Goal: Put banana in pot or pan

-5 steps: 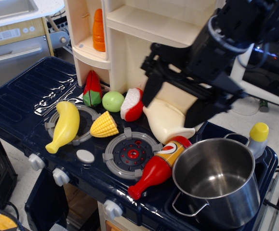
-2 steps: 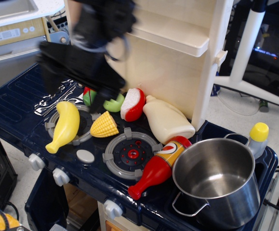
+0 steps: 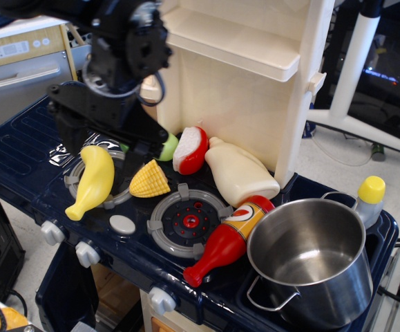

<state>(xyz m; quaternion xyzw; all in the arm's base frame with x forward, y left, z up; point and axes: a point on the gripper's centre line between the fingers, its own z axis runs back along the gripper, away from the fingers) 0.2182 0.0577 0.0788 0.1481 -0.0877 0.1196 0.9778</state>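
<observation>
The yellow banana (image 3: 92, 181) lies on the left burner of the dark blue toy stove (image 3: 27, 149). My black gripper (image 3: 103, 142) hangs just above the banana's upper end. Its jaws are spread wide, one on each side, and hold nothing. The shiny steel pot (image 3: 310, 256) stands empty at the front right corner of the stove, far from the gripper.
A ridged yellow corn wedge (image 3: 150, 180) lies right of the banana. A green ball (image 3: 166, 146), a red-and-white piece (image 3: 189, 149), a cream bottle (image 3: 237, 173) and a red ketchup bottle (image 3: 224, 238) lie between banana and pot. A yellow-capped bottle (image 3: 369, 197) stands behind the pot. The cream shelf unit (image 3: 255, 76) rises behind.
My gripper has swung from the upper right, across the shelf unit, to the left and has come down over the banana. The objects have not moved.
</observation>
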